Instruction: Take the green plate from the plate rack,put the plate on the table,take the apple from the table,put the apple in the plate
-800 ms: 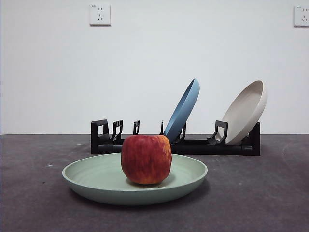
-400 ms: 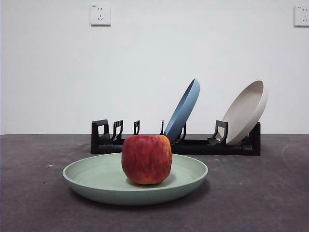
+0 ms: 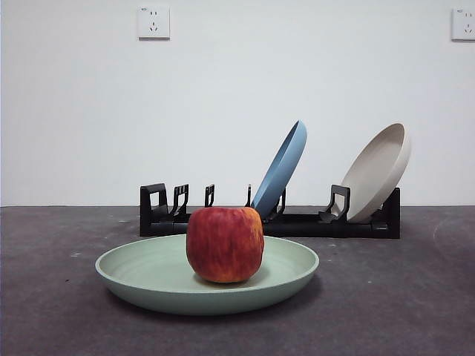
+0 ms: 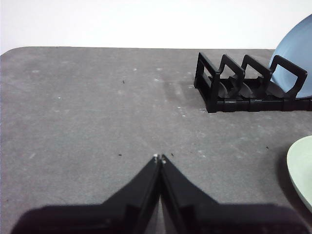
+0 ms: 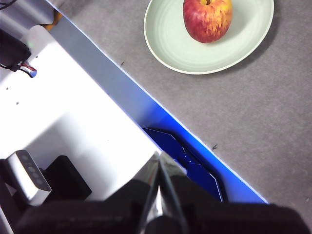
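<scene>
The green plate (image 3: 148, 278) lies flat on the table (image 3: 386, 297) in front of the plate rack (image 3: 297, 222). The red apple (image 3: 225, 244) stands upright in the middle of the plate. The right wrist view shows the apple (image 5: 207, 19) in the plate (image 5: 170, 44) from above. My left gripper (image 4: 159, 159) is shut and empty over bare table, with the rack's end (image 4: 214, 85) and the plate's edge (image 4: 302, 170) off to one side. My right gripper (image 5: 159, 157) is shut and empty above the table's edge, away from the plate.
A blue plate (image 3: 282, 169) and a beige plate (image 3: 378, 172) lean in the rack. The rack's left slots hold nothing. A white base with a small grey device (image 5: 27, 170) lies beyond the table's edge under my right gripper. Wall sockets (image 3: 154, 22) sit on the back wall.
</scene>
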